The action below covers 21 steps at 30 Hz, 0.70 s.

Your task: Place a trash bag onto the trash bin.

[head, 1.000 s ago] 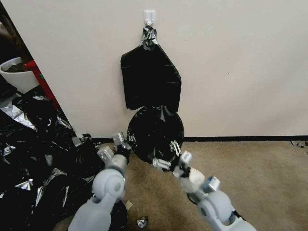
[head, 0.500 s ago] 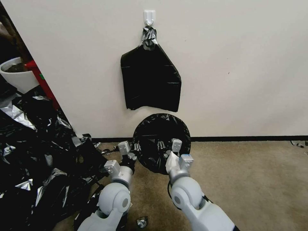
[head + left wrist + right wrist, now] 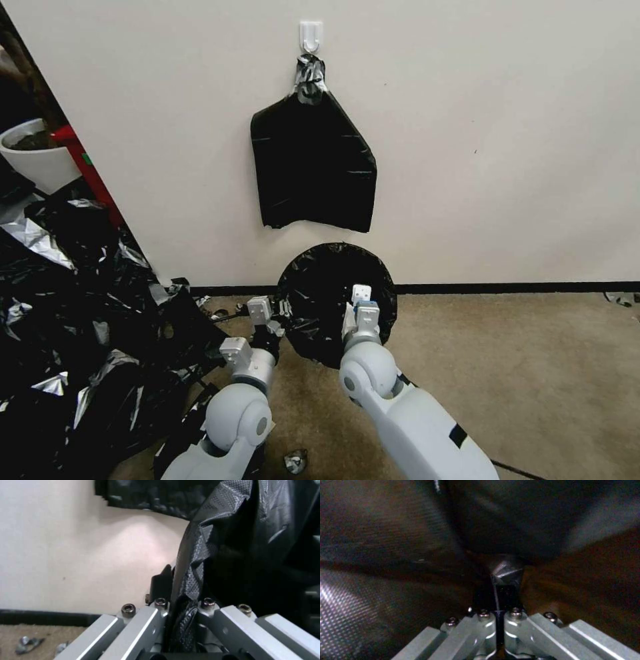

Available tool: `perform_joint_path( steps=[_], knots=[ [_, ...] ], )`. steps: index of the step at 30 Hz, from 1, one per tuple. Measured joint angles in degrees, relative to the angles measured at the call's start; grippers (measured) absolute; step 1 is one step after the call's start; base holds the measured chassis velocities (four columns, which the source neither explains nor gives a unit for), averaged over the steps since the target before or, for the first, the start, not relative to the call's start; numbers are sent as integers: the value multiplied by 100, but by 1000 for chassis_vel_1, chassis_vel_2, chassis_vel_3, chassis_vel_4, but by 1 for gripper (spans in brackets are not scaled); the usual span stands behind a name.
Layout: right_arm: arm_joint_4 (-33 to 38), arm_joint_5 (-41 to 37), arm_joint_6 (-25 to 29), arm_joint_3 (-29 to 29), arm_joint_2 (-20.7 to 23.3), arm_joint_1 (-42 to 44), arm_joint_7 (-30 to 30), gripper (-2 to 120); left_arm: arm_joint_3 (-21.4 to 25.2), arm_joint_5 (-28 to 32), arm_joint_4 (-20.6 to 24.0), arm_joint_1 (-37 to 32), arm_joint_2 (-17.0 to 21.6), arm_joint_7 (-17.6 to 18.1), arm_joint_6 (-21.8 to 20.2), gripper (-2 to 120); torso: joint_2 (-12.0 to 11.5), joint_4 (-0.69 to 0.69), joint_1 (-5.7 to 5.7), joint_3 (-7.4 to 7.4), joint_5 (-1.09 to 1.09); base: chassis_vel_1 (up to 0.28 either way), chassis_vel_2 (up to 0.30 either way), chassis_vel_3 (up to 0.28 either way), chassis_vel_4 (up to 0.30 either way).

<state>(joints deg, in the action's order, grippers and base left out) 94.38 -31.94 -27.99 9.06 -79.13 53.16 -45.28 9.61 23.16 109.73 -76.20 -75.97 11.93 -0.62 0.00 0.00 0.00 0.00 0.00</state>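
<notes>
— Where is the trash bag (image 3: 333, 293) sitting?
— Against the wall on the floor, looking round; the left hand (image 3: 285, 309) is pinching its edge; the right hand (image 3: 501, 580) is pressing together on film inside.

From the head we look forward and down at the wall (image 3: 500, 133) and carpet (image 3: 533, 373). Our wrist cameras sit close against the trash bag (image 3: 320, 293), which all views share.
</notes>
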Motion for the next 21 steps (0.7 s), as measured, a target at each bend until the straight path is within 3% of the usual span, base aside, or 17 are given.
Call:
perform_joint_path(
  steps=[12,21],
  knots=[
    [-595,50,-405,52,50,-229,-245,0,-175,-222,-41,-108,-69,-270,191,2,0,-1,0,0,0,0,0,0,0],
    [-763,1004,-149,-6,66,-195,-177,0,-199,-159,51,-176,-95,-239,135,2,0,-1,0,0,0,0,0,0,0]
  ],
)
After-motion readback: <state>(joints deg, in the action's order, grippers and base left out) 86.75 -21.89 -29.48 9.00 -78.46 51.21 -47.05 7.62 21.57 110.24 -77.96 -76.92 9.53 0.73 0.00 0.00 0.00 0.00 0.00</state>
